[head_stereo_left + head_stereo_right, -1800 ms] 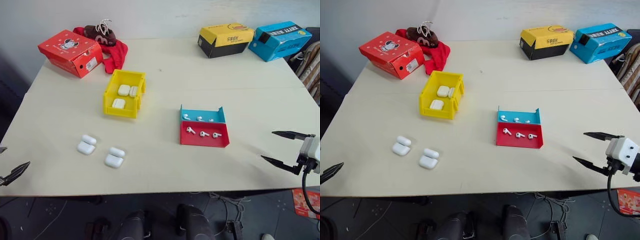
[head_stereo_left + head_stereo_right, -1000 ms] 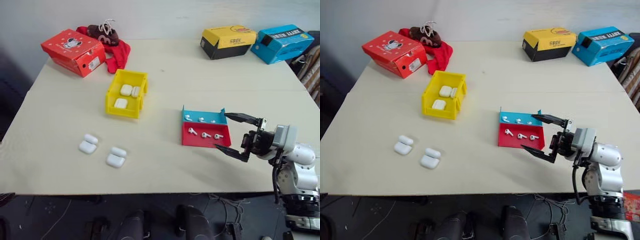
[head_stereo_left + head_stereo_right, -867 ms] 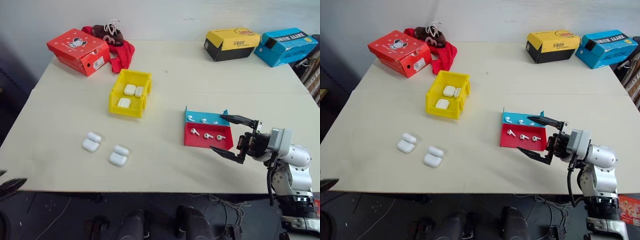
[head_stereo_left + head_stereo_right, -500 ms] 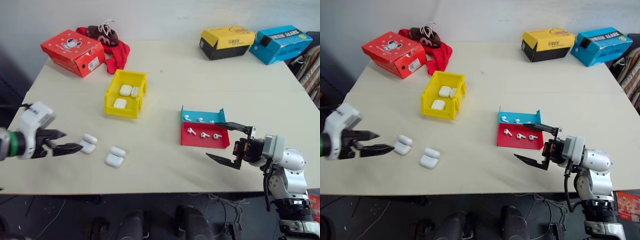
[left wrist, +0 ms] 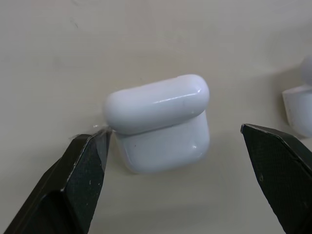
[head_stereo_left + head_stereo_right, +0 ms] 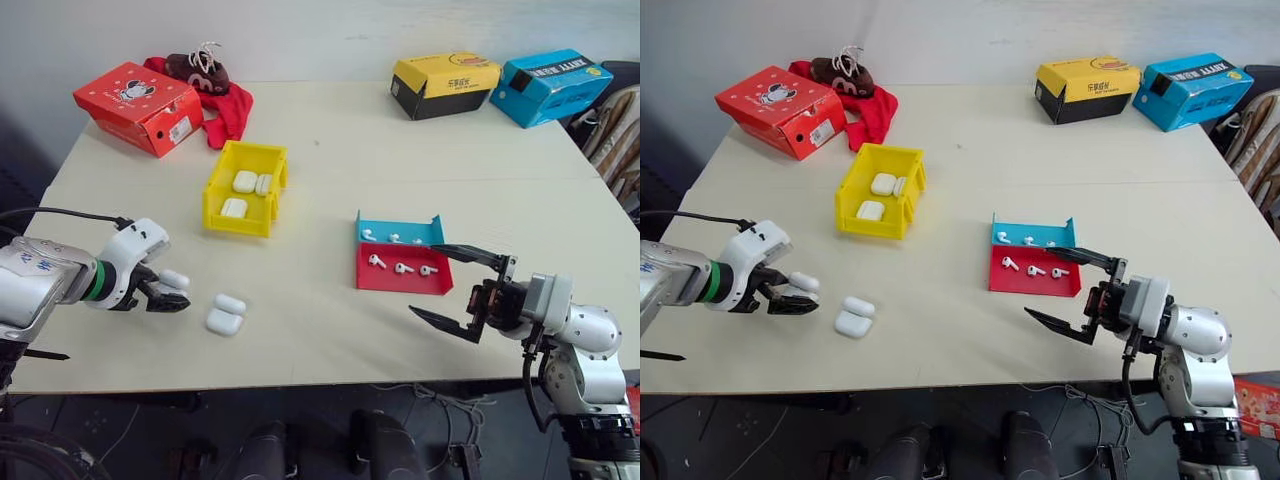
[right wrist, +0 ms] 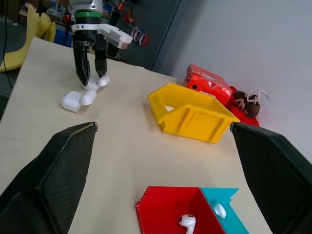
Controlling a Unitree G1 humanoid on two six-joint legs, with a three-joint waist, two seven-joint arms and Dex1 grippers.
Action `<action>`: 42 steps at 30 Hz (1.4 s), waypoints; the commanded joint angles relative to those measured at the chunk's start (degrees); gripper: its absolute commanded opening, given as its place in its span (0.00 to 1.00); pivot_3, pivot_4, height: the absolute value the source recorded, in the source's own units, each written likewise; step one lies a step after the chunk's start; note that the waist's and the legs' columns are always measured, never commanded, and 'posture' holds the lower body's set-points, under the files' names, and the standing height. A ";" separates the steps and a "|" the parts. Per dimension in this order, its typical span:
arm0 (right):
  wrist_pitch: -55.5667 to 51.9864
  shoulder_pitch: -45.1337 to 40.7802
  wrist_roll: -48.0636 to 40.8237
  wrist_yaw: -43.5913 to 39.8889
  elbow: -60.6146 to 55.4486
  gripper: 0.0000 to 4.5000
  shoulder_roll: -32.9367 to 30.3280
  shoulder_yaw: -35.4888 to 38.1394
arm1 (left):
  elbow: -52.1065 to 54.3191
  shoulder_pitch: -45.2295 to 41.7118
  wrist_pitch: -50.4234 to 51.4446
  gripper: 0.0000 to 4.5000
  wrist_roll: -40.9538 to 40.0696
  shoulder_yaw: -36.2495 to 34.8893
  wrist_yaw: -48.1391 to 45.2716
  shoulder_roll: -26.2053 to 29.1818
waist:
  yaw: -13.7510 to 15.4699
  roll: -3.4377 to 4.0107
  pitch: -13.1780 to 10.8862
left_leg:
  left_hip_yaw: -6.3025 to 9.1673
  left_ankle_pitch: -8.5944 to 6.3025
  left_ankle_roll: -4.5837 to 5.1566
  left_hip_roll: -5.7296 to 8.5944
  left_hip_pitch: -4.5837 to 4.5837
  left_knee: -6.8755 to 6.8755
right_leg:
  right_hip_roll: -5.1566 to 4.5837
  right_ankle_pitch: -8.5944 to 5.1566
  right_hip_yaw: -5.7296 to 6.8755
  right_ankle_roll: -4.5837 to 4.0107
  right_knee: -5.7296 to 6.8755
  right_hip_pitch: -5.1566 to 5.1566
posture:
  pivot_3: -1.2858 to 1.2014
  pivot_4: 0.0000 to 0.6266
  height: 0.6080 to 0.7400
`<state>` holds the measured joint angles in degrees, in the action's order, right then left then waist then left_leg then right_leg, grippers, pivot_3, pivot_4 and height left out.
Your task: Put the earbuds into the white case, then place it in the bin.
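Note:
Two white cases lie near the table's front left with lids flipped open. My left gripper (image 6: 172,294) is open and tilted down over the left case (image 5: 158,122), which lies between its two fingers (image 5: 83,180). The other case (image 6: 225,313) lies just to the right. Several earbuds (image 6: 402,267) lie in the red and blue tray (image 6: 440,283). The yellow bin (image 6: 232,222) holds more white cases. My right gripper (image 6: 424,280) hovers wide open at the tray's front right corner, pointing left and holding nothing.
A red box (image 6: 138,105) and a red cloth with a brown shoe (image 6: 205,70) sit at the back left. A yellow box (image 6: 445,84) and a blue box (image 6: 550,85) stand at the back right.
My left arm has come in from the table's left edge and moved right, tilting down over the left case. The right gripper came in to the tray and has since stayed put.

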<state>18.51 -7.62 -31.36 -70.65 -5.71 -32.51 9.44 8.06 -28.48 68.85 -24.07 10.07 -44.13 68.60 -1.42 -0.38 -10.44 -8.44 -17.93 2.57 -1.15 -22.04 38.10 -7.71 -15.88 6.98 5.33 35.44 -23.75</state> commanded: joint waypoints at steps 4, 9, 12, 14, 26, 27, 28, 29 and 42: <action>-0.96 0.78 0.16 2.51 -3.97 1.00 -0.81 0.30 | -4.23 0.78 -1.99 1.00 3.55 -0.63 0.97 -1.86 | 0.14 -0.01 -0.01 | 0.00 -0.01 -0.01 -0.05 -0.01 0.05 | 0.03 -0.01 0.00 -0.02 0.02 0.00 | 0.52 0.24 1.00; -0.28 1.57 0.28 2.56 -3.59 1.00 -0.49 0.37 | -6.56 0.13 -2.73 1.00 4.42 -1.65 1.36 -5.17 | 0.98 0.02 0.01 | -0.01 0.00 -0.01 -0.04 0.06 0.08 | 0.00 -0.02 -0.03 -0.04 0.09 0.02 | 0.52 0.24 1.00; 0.56 2.14 0.16 1.93 -2.83 1.00 -0.43 0.75 | -7.22 -0.01 -3.66 1.00 5.06 -2.00 0.90 -6.15 | 1.45 0.02 0.01 | -0.02 0.01 -0.03 -0.03 0.14 0.10 | -0.04 -0.04 -0.08 -0.08 0.08 0.02 | 0.52 0.24 1.00; 1.42 2.61 -0.01 1.26 -1.95 1.00 -0.39 1.09 | -7.17 -0.47 -3.73 1.00 5.26 -1.96 0.45 -6.54 | 1.46 0.02 0.01 | -0.02 0.00 -0.10 -0.03 0.20 0.10 | -0.08 -0.05 -0.10 -0.09 0.09 0.05 | 0.52 0.24 1.00; 2.76 2.31 0.49 1.61 -0.67 1.00 -0.27 0.34 | -8.24 -2.86 -4.46 1.00 7.59 -0.79 -0.96 -9.08 | 1.42 0.02 0.01 | -0.02 0.04 -0.09 -0.02 0.28 0.09 | -0.10 -0.05 -0.12 -0.10 0.15 0.09 | 0.52 0.24 1.00; 2.58 2.26 0.55 1.88 -0.85 1.00 -0.29 0.27 | -8.32 -2.81 -4.40 1.00 7.66 -0.89 -0.98 -9.20 | 1.40 0.02 0.01 | -0.02 0.05 -0.09 -0.03 0.28 0.09 | -0.10 -0.05 -0.12 -0.10 0.16 0.09 | 0.52 0.24 1.00; 2.45 2.27 0.60 2.05 -1.03 1.00 -0.35 0.23 | -8.19 -2.61 -4.42 1.00 7.82 -0.66 -1.28 -9.03 | 1.40 0.02 0.01 | -0.02 0.05 -0.09 -0.03 0.28 0.09 | -0.10 -0.05 -0.12 -0.10 0.16 0.09 | 0.52 0.24 1.00; 2.32 2.27 0.64 2.23 -1.15 1.00 -0.41 0.21 | -8.12 -2.41 -4.47 0.96 7.99 -0.60 -1.46 -8.96 | 1.41 0.02 0.01 | -0.02 0.05 -0.10 -0.03 0.29 0.09 | -0.10 -0.05 -0.12 -0.10 0.16 0.09 | 0.52 0.24 1.00; 1.56 3.44 1.00 3.85 -2.55 1.00 -1.20 1.17 | -11.99 1.03 -19.93 0.63 4.51 -13.25 -6.91 -10.16 | 1.21 0.02 0.01 | -0.05 0.01 -0.14 -0.10 0.29 0.06 | -0.08 -0.10 -0.10 -0.18 0.14 0.06 | 0.52 0.24 1.00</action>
<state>19.88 -4.69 -30.15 -67.45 -6.16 -33.00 9.35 -3.03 -27.66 56.93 -16.88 3.88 -49.50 60.09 -0.21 -0.35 -10.43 -8.50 -17.93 2.43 -1.25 -21.75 38.16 -7.80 -15.98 6.88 5.14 35.59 -23.69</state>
